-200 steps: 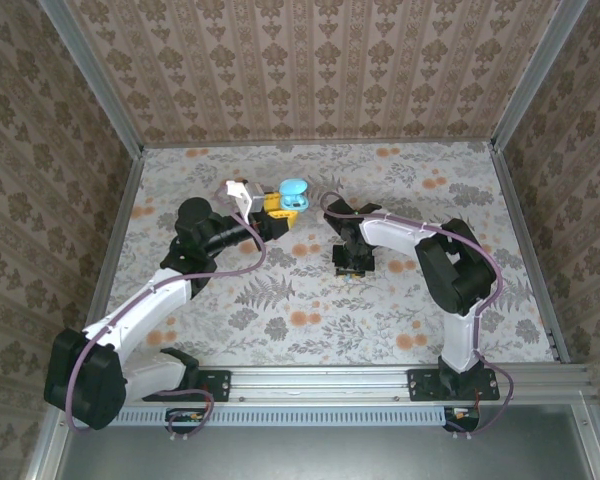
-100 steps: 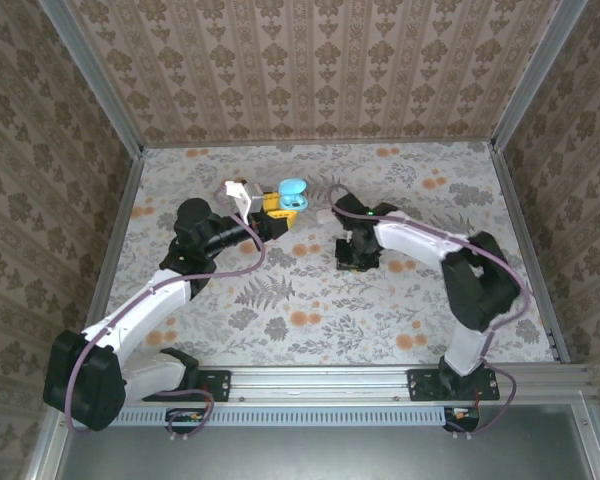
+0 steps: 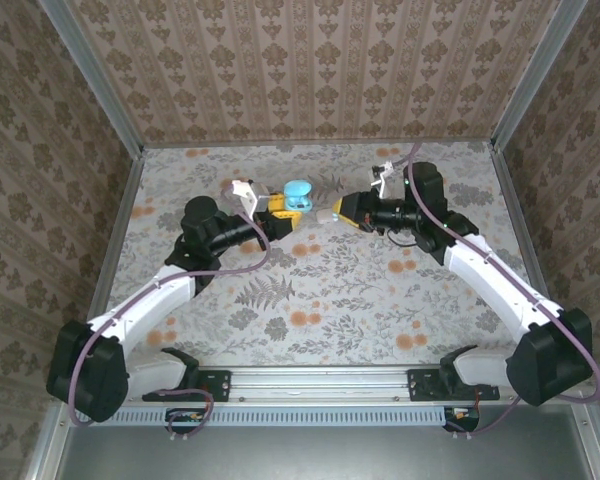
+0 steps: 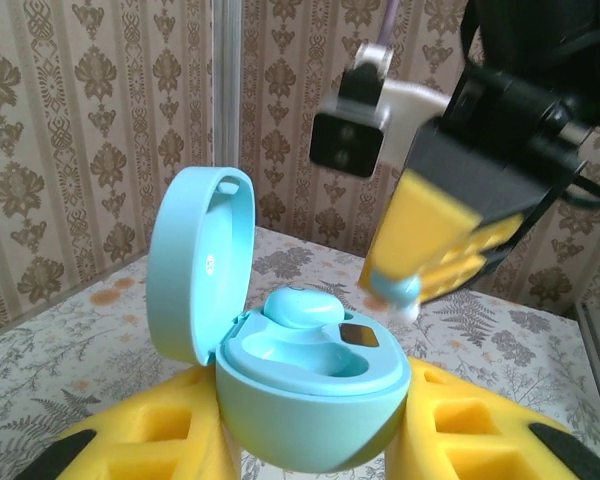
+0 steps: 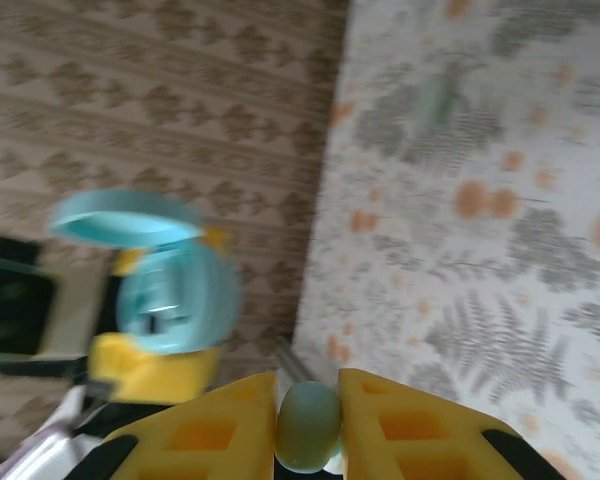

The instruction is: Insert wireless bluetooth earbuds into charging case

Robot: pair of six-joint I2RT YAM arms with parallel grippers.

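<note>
Since a second ago, we see right end effector risen from mid-surface and swung over toward charging case. Pale teal earbud pinched between its yellow fingers, tip near case's open mouth; contact we cannot tell, left wrist view blurred there. Second earbud sits in case's rear well. Lid hinged back, roughly upright. Left end effector clamps case body from both sides, above middle of surface.
</note>
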